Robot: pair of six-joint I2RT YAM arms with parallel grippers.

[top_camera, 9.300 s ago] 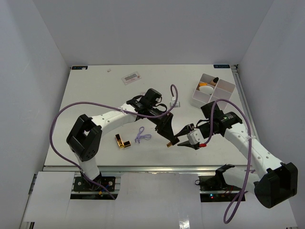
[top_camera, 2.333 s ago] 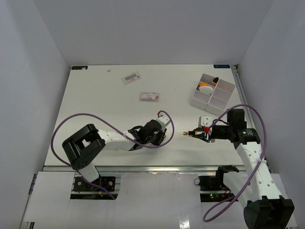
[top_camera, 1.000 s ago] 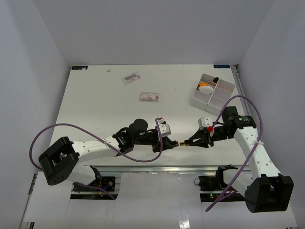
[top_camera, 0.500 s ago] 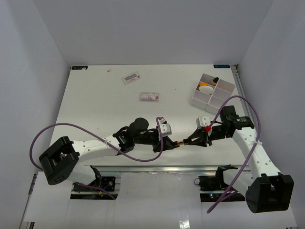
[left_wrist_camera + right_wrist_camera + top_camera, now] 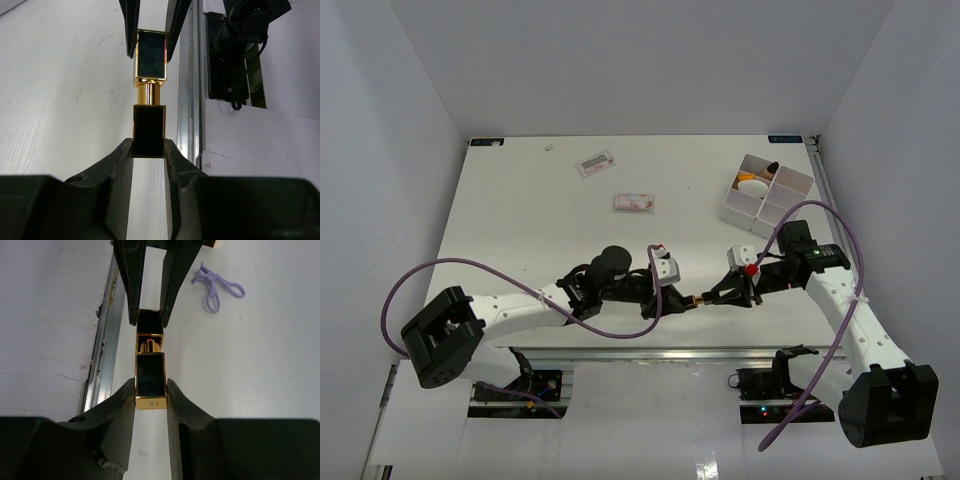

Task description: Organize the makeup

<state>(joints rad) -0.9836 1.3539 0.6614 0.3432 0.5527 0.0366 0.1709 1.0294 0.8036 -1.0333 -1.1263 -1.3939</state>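
Stretched out from its folded pose of two seconds back, the left arm now meets the right arm at the near edge of the tabletop, with a gold-and-black lipstick tube bridging the two.

On one black half of the tube the left gripper is clamped, and on the other black half the right gripper; the halves sit in one line with a short gold neck showing between them, just inside the metal rail. A purple eyelash curler lies on the tabletop beyond the left gripper. Two flat packets lie close together toward the far side, and the white tray at far right holds an orange-tipped piece in its far-left compartment.
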